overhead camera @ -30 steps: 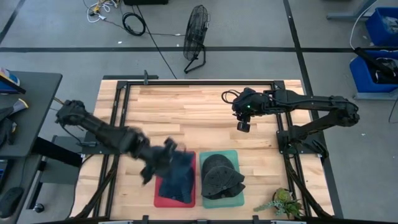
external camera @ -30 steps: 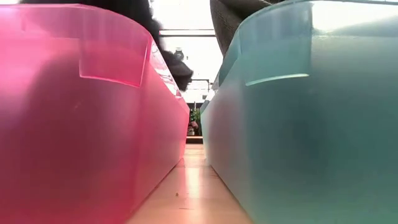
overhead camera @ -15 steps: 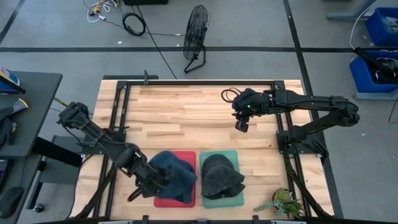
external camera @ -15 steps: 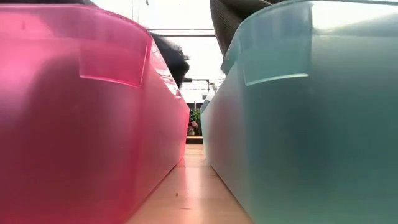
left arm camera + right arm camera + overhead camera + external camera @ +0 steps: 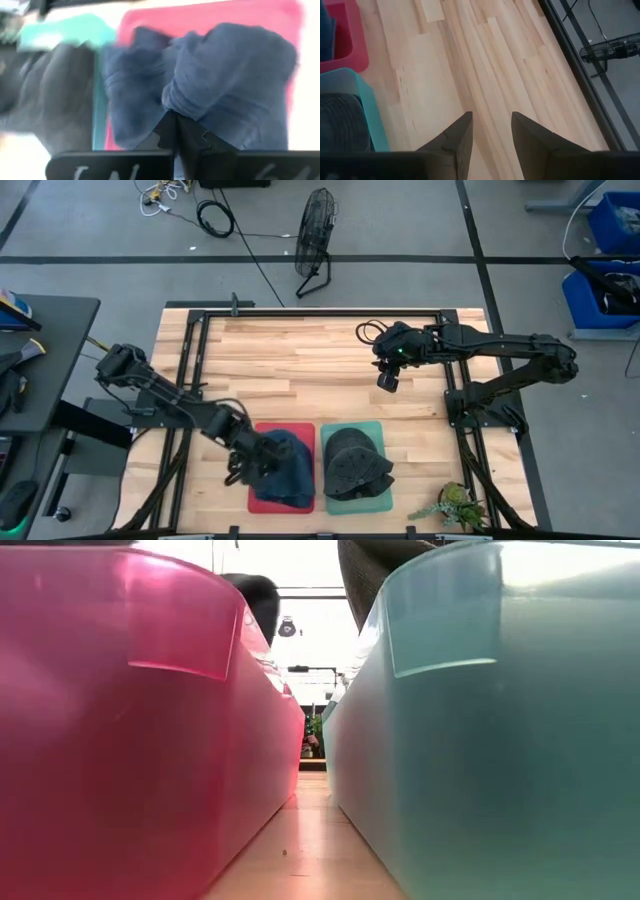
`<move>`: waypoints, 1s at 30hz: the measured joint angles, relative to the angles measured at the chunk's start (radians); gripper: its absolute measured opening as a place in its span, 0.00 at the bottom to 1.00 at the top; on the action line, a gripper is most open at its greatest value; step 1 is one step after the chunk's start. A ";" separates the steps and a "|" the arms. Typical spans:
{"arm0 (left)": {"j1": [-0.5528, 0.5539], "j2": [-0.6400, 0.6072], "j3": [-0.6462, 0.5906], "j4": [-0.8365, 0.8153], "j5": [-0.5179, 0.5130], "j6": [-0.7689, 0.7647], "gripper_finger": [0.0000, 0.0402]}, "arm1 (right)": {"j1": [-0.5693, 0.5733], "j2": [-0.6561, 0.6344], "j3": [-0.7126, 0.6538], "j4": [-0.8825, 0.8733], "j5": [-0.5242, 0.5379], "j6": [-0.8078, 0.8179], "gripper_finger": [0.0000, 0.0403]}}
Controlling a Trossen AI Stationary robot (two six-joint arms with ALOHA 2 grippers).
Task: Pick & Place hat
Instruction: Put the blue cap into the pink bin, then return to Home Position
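Note:
A blue hat (image 5: 290,465) lies bunched in the red bin (image 5: 262,502) near the table's near edge. My left gripper (image 5: 256,466) is down at the bin's left part, shut on the hat (image 5: 225,85). A dark grey hat (image 5: 355,460) sits in the teal bin (image 5: 375,502) right beside it, bulging over the rim (image 5: 365,570). My right gripper (image 5: 388,383) hovers open over bare wood at the table's far right, away from both bins (image 5: 491,130). My left gripper (image 5: 176,122) pinches a raised fold of the blue hat's cloth (image 5: 172,102) between its two shut fingers. It comes slanting down from the table's left. The hat rests in the red bin (image 5: 280,15), slack and crumpled around the fingers.
The two bins stand side by side with a narrow gap (image 5: 310,820). A small potted plant (image 5: 455,505) stands at the near right corner. Black frame rails (image 5: 190,370) run along the table's sides. Bare wood (image 5: 300,370) spreads over the far half.
My left gripper, still shut on the blue hat, swung from above the red bin's far left corner toward the near edge, then a little right, going down. The hat, first held up and hanging, has come down and now lies bunched inside the red bin.

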 joint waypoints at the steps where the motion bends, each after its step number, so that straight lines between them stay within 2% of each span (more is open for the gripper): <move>1: 0.013 0.000 -0.012 0.026 0.000 -0.047 0.03 | 0.000 0.000 0.000 0.000 0.000 0.000 0.34; 5: 0.055 0.000 -0.045 0.046 0.009 -0.276 0.07 | 0.000 0.000 0.000 0.001 0.000 0.000 0.34; 9: 0.074 0.000 -0.077 0.069 0.025 -0.315 0.09 | 0.000 0.000 0.000 0.003 0.000 -0.001 0.34; 18: 0.072 0.000 -0.117 0.248 0.019 -0.447 0.10 | 0.000 0.000 0.000 0.004 0.000 -0.002 0.34; 24: 0.066 -0.006 -0.116 0.317 -0.113 -0.647 0.10 | 0.000 0.000 0.000 0.005 0.000 -0.002 0.34; 30: 0.078 -0.006 -0.116 0.291 -0.105 -0.884 0.10 | 0.000 0.000 0.000 0.005 0.000 -0.002 0.34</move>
